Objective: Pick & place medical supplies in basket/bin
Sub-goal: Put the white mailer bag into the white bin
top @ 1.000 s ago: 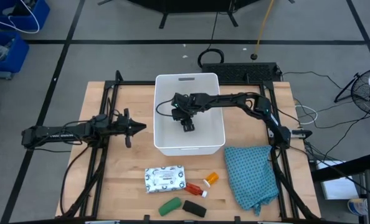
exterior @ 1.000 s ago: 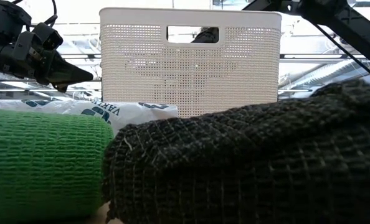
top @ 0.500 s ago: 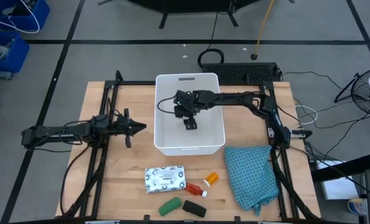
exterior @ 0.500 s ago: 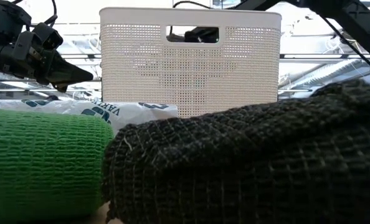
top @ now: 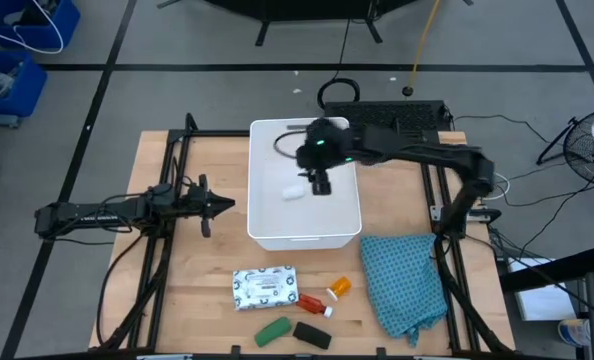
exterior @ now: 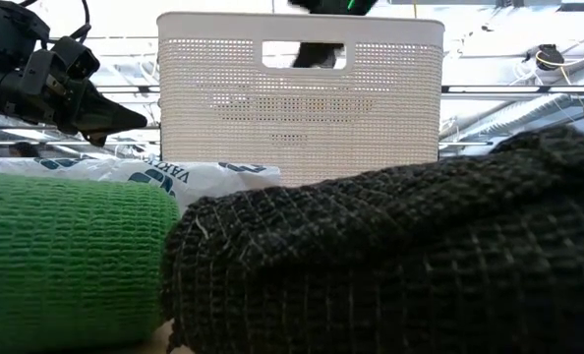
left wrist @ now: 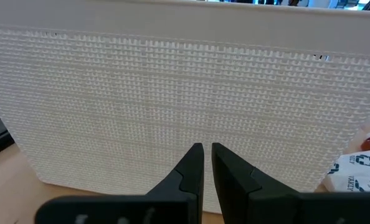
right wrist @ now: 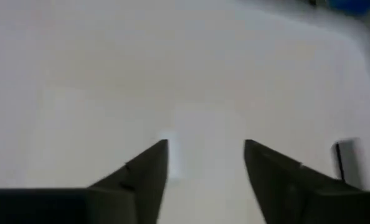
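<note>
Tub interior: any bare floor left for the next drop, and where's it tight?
The tub has bare floor along its near wall and left side. It's tight mid-tub: the right tool, open, hangs beside the small white item. On the table, the near edge is crowded around the white packet.

Table (top: 207,265): light wood top, dark frame rails running across it.
Tub (top: 267,235): white, sits at the middle toward the far edge.
Packet (top: 264,288): white, printed, lies flat near the front edge.
Vial (top: 339,287): orange, just right of the packet.
Tube (top: 313,304): red, white cap, beside the vial.
Green roll (top: 272,330): at the front edge, black roll (top: 313,334) beside it.
Cloth (top: 405,280): teal, checked, bunched at the front right.
</note>
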You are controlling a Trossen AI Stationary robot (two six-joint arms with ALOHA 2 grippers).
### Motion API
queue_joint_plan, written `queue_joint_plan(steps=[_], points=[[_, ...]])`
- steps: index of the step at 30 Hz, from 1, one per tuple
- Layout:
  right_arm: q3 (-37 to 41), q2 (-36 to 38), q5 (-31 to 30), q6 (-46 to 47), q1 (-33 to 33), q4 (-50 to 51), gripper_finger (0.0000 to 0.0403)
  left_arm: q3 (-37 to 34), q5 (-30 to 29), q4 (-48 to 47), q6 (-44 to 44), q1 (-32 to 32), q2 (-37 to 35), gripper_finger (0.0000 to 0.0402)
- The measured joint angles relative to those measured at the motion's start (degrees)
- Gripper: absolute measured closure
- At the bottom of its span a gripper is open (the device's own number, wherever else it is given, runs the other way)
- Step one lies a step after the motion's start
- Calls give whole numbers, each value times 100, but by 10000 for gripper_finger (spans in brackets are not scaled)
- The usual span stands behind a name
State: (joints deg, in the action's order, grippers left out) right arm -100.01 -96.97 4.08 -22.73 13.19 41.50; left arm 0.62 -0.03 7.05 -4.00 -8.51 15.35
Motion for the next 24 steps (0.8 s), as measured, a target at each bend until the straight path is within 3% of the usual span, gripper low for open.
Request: queue_joint_plan(steps=[6, 8, 11, 14, 19, 24], points=[[166, 1282, 761, 381, -413, 38, 367, 0, 0, -1, 30, 0, 2, 364], [439, 1714, 880, 382, -629, 41, 393, 0, 0, 0, 42, 1, 2, 364], [972, 2371, 917, 582, -967, -109, 391, 0, -2, 0, 23, -1, 2, 364], [1697, 3141, 546, 867, -1341, -560, 399, 0, -2, 0, 20, 1, 2, 364], [3279, 4409, 24, 1317, -1956, -1692, 401, 0, -2, -2, 18, 1, 1, 364], [4782, 5555, 43, 1519, -2329, -2537, 402, 0, -2, -4, -1, -1, 0, 364]])
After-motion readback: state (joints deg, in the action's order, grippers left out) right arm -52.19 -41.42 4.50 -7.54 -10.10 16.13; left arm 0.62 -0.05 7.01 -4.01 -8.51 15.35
